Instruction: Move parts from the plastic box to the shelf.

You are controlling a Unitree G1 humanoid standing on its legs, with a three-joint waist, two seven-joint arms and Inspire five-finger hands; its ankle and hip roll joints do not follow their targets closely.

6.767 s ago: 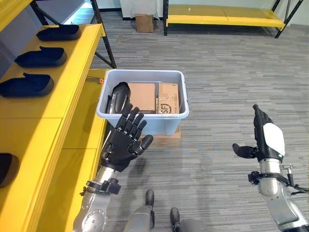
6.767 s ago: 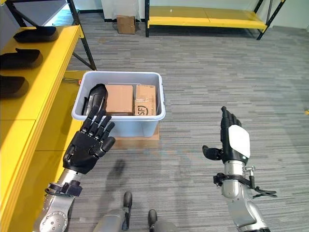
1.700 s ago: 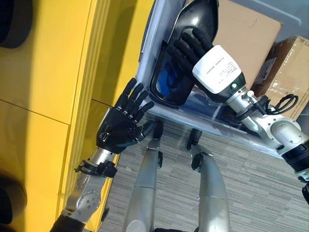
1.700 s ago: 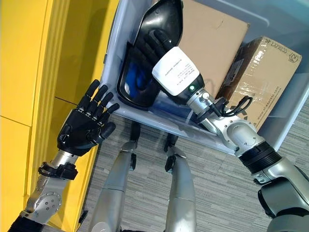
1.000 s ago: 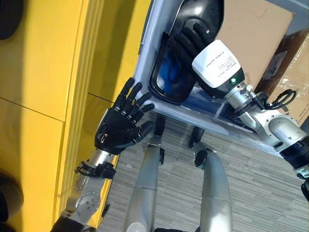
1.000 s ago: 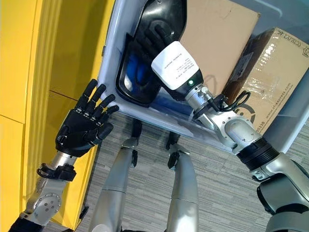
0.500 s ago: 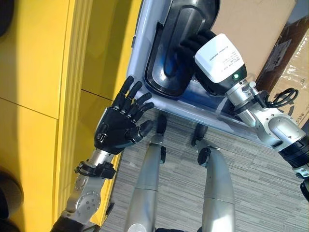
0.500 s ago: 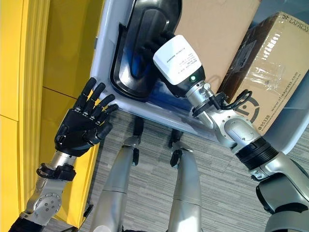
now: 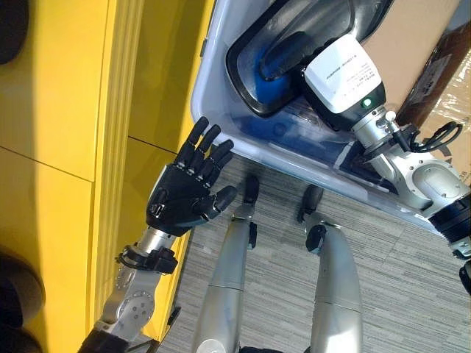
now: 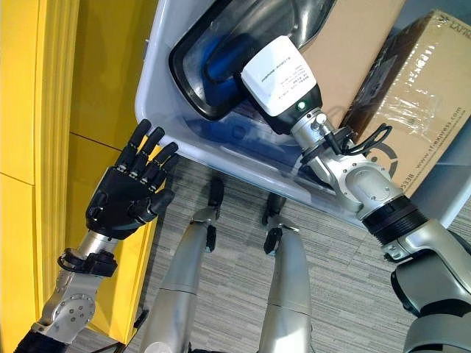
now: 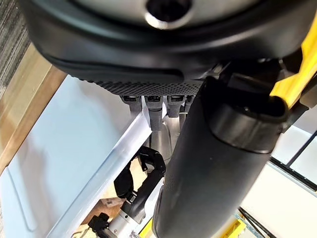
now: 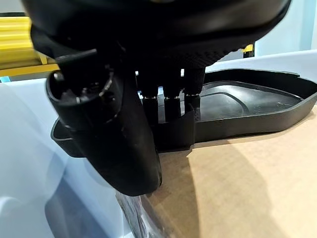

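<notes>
A black moulded part (image 9: 324,18) lies tilted in the pale plastic box (image 9: 243,140), at its corner nearest the shelf. My right hand (image 9: 344,73) reaches into the box from the right. In the right wrist view its fingers (image 12: 171,106) curl over the part's rim (image 12: 237,106) with the thumb (image 12: 114,144) underneath, so it is closing on the part. My left hand (image 9: 180,206) hovers open, fingers spread, just outside the box's near wall and beside the yellow shelf (image 9: 59,110).
Two cardboard boxes (image 10: 412,95) take up the rest of the plastic box, right against the part. Other black parts (image 9: 11,18) lie on the yellow shelf at the left. Grey floor runs below the box.
My right hand is closing on the black part and has swung it from lying along the box's wall to a more crosswise tilt. The left hand has stayed open and moved lower.
</notes>
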